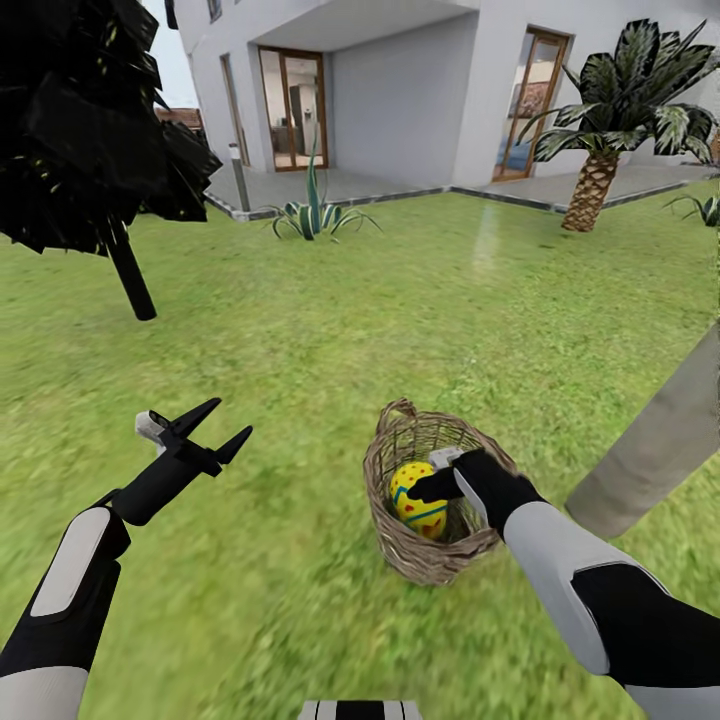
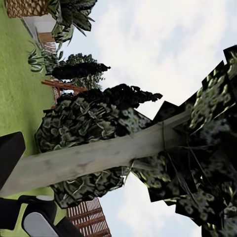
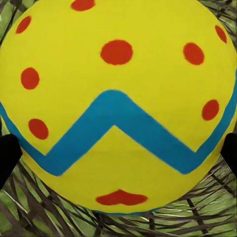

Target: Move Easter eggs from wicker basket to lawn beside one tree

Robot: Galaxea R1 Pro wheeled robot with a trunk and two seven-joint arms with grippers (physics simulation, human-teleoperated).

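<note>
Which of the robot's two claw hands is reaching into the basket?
The right gripper, beside the Easter egg inside the wicker basket; the left gripper hangs open over grass.

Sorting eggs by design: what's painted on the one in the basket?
Yellow egg with a blue zigzag band and red dots; clearest in right wrist view.

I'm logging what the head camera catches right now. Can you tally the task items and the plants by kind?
Easter egg: 1 visible, in the basket
Wicker basket: 1
Pale trunk, beside the basket: 1
Dark conifer: 1
Palm: 1
Spiky plant near the patio edge: 2
Total: 7
The right end effector hides part of the basket's inside, so more eggs could be there.
</note>
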